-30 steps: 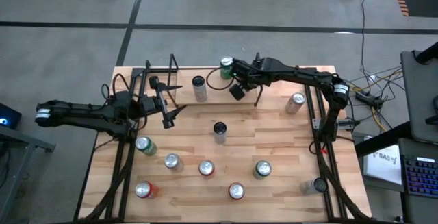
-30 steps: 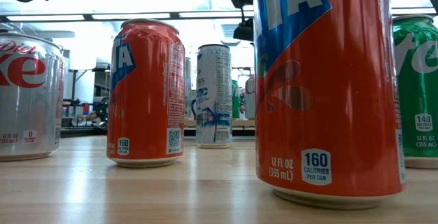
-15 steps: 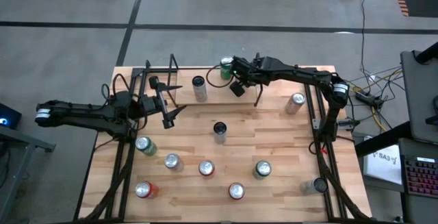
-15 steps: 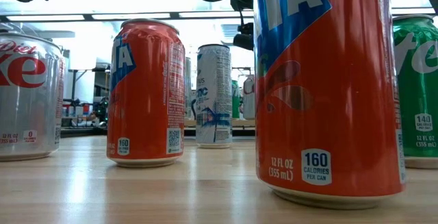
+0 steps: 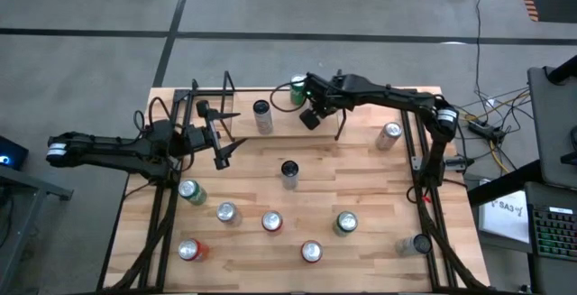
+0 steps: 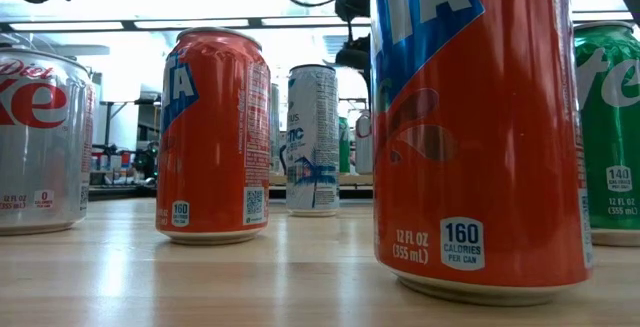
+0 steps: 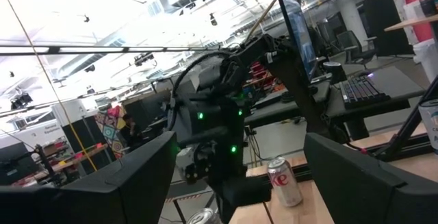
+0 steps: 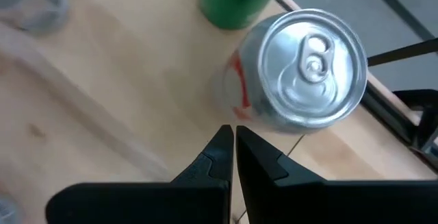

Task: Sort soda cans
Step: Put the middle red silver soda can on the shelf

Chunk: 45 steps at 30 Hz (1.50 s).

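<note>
The right gripper (image 5: 310,116), jaws shut on nothing, has crept slightly leftward along the table's far edge beside the green can (image 5: 297,88), so no can has been sorted, while the left gripper (image 5: 221,149) stays parked wide open and empty over the left side, cans (image 5: 271,220) unmoved.

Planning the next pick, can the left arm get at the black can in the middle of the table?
Probably yes: the left end effector is open, and bare table separates it from the black can.
</note>
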Motion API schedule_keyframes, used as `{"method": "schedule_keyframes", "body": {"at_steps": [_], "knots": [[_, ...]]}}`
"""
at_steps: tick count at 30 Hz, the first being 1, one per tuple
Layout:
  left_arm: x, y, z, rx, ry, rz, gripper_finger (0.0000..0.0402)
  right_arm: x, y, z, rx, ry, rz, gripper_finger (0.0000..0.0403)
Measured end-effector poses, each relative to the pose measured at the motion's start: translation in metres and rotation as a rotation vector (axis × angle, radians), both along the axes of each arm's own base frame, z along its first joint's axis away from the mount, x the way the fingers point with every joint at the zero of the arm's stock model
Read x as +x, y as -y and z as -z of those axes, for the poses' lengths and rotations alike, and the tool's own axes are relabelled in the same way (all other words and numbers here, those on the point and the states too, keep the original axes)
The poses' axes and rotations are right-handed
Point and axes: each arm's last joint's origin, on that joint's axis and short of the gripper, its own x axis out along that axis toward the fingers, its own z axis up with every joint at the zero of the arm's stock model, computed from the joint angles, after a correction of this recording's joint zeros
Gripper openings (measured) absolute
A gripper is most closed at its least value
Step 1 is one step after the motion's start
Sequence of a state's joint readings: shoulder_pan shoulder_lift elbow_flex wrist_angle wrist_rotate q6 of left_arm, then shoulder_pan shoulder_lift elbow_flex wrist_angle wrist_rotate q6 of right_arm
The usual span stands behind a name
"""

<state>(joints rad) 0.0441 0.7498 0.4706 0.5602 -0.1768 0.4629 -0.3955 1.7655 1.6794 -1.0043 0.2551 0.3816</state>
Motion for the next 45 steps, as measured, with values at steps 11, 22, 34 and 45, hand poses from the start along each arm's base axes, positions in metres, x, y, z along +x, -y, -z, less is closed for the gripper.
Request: {"method": "schedule_keyframes", "body": {"at_steps": [11, 22, 34, 45], "knots": [[0.000, 0.000, 0.000, 0.000, 0.000, 0.000, 0.0304, 0.001, 0.019, 0.011, -0.038, -0.005, 0.094, 0.0009], [0.000, 0.000, 0.000, 0.000, 0.000, 0.000, 0.0304, 0.003, 0.024, 0.009, -0.059, 0.034, 0.108, 0.0009], [0.000, 0.000, 0.000, 0.000, 0.000, 0.000, 0.0304, 0.018, 0.031, 0.009, -0.084, 0.167, 0.069, 0.0009], [0.000, 0.000, 0.000, 0.000, 0.000, 0.000, 0.0304, 0.015, 0.034, 0.009, -0.139, 0.130, 0.107, 0.0009]]}}
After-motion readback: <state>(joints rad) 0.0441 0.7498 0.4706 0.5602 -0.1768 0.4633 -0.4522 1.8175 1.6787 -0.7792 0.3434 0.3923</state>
